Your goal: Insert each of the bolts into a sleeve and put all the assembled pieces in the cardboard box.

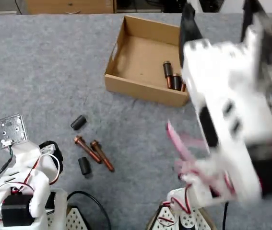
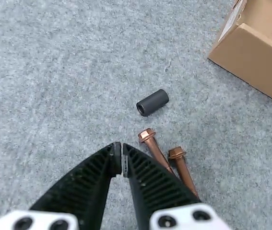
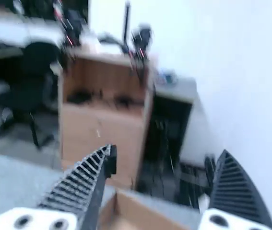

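Two copper bolts (image 1: pixel 88 149) (image 1: pixel 102 155) lie side by side on the grey carpet, with one black sleeve (image 1: pixel 78 122) just beyond them and another sleeve (image 1: pixel 84 165) beside them on the near side. The cardboard box (image 1: pixel 126 84) holds three assembled pieces (image 1: pixel 167 71) (image 1: pixel 176 82) by its right wall. My left gripper (image 2: pixel 118 155) is shut and empty, low over the carpet, just short of the bolts (image 2: pixel 155 149) (image 2: pixel 181 167) and a sleeve (image 2: pixel 152 102). My right gripper (image 3: pixel 167 165) is open and empty, raised high over the box's right side (image 1: pixel 217 24).
A small metal plate (image 1: pixel 11 129) is attached to the left arm, by its wrist. The box corner (image 2: pixel 251 52) stands beyond the loose parts. Behind the table are a wooden cabinet (image 3: pixel 102 120) and a white wall.
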Controlling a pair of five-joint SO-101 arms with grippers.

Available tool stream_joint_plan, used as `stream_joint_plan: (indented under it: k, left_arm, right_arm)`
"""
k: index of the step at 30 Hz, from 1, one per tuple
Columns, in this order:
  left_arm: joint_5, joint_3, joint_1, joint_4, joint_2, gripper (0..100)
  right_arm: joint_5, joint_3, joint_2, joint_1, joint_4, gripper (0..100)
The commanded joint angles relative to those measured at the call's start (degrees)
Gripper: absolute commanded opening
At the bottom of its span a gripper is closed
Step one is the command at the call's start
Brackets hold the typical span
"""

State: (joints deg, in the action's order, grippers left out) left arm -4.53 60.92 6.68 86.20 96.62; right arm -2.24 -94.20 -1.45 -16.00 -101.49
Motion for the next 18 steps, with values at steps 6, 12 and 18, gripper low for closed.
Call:
stream_joint_plan:
  k: [6,12,18]
  left_arm:
    - [0.26,0.09,11.69,0.26,1.71,2]
    - [0.35,0.18,24.7,0.26,1.36,2]
    - [0.44,4.4,36.48,-0.7,1.45,2]
  right_arm:
    - [-4.66,34.07,-9.45,-6.29,-0.44,31.1]
    - [-7.47,58.86,-8.84,-10.59,12.66,31.1]
    - [-29.01,70.29,-8.84,-17.8,25.05,31.0]
